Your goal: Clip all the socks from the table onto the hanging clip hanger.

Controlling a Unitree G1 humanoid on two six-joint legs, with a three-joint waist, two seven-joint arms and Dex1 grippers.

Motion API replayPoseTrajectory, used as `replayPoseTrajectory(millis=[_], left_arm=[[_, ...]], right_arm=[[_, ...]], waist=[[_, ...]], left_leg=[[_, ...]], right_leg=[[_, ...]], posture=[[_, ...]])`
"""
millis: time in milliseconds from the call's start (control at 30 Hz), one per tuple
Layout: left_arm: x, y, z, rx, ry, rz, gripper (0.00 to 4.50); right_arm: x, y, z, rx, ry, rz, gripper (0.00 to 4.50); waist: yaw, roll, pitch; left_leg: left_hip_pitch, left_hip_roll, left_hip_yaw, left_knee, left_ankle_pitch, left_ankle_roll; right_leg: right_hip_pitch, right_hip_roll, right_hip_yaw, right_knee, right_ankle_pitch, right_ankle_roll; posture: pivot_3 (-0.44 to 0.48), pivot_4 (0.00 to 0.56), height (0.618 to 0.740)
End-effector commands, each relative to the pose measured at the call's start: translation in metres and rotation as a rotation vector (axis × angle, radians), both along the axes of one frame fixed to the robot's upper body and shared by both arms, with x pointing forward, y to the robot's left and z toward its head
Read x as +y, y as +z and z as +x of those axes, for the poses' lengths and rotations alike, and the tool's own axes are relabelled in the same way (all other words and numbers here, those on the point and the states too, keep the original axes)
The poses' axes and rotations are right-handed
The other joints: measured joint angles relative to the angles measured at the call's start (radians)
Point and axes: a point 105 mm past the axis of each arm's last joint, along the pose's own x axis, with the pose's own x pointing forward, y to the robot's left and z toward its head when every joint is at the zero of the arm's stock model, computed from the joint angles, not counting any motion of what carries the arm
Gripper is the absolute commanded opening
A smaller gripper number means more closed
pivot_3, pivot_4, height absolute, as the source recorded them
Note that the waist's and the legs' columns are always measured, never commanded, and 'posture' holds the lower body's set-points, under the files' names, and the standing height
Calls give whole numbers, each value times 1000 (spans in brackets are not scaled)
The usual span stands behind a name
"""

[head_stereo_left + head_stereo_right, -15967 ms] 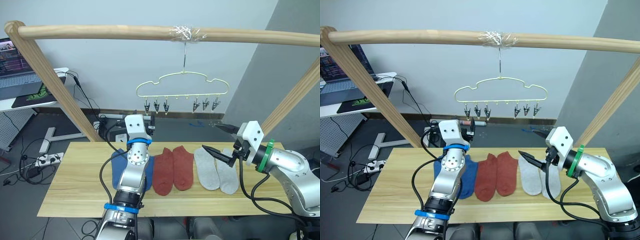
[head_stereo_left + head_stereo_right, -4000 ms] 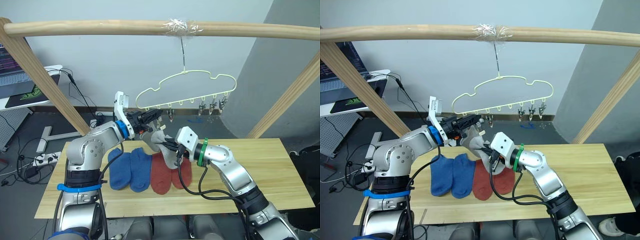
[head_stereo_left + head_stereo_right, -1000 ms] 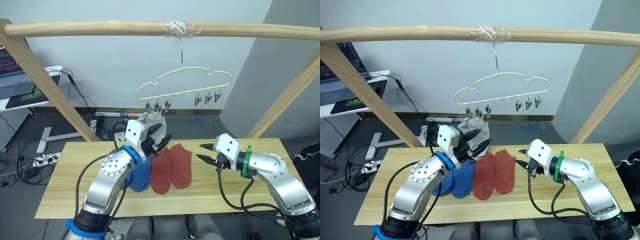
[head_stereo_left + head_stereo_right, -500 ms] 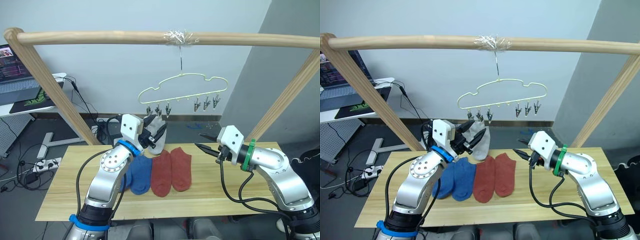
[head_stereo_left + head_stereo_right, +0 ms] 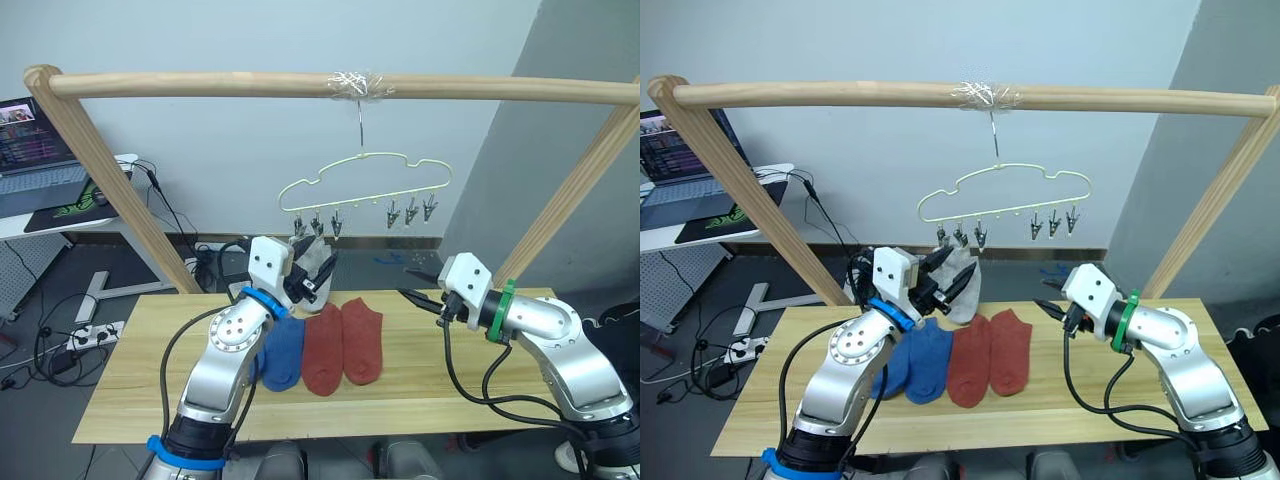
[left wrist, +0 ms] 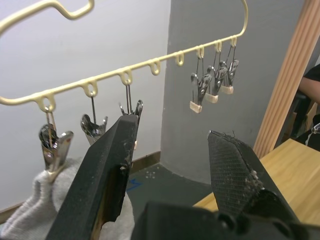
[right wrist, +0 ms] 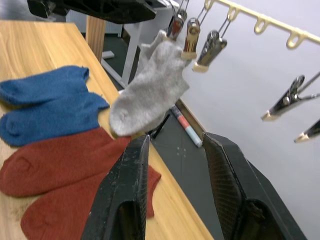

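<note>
A round wooden pole frame (image 5: 300, 84) stands over the light wooden plank tabletop (image 5: 130, 375), and from it hangs the thin pale yellow cloud-shaped wire clip hanger (image 5: 365, 180), its row of clips running left to right. Two light grey knit socks hang lengthwise from the hanger's left-end clips, while two blue socks (image 5: 915, 362) and two rust red socks (image 5: 990, 355) lie flat side by side, long axes running front to back. The left gripper (image 5: 318, 272), fingers spread and empty, sits just beside the hanging socks; the right gripper (image 5: 420, 285), fingers also apart, hovers empty above the tabletop's right side.

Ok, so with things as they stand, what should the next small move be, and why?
Probably lower the right gripper toward the nearer red sock. Two grey socks hang clipped on the hanger, both grippers are open and empty, and the red and blue socks lie flat on the table. The left gripper sits up by the clips.
</note>
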Motion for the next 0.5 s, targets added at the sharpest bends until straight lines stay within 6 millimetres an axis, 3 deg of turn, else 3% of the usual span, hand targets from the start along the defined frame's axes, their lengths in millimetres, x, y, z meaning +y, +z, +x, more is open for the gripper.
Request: replayPoseTrajectory(millis=[33, 500], left_arm=[[-5, 2, 1, -4, 8, 4, 2554], [-23, -1, 16, 6, 153, -47, 2554]], right_arm=[[-7, 6, 1, -25, -25, -28, 1724], [-13, 14, -6, -20, -51, -30, 1724]], waist=[[0, 0, 0], [0, 0, 10]], left_leg=[[0, 0, 0, 0, 0, 0], [1, 0, 0, 1, 0, 0]], right_leg=[[0, 0, 0, 0, 0, 0], [1, 0, 0, 0, 0, 1]], posture=[[-42, 78, 737], [-72, 143, 737]])
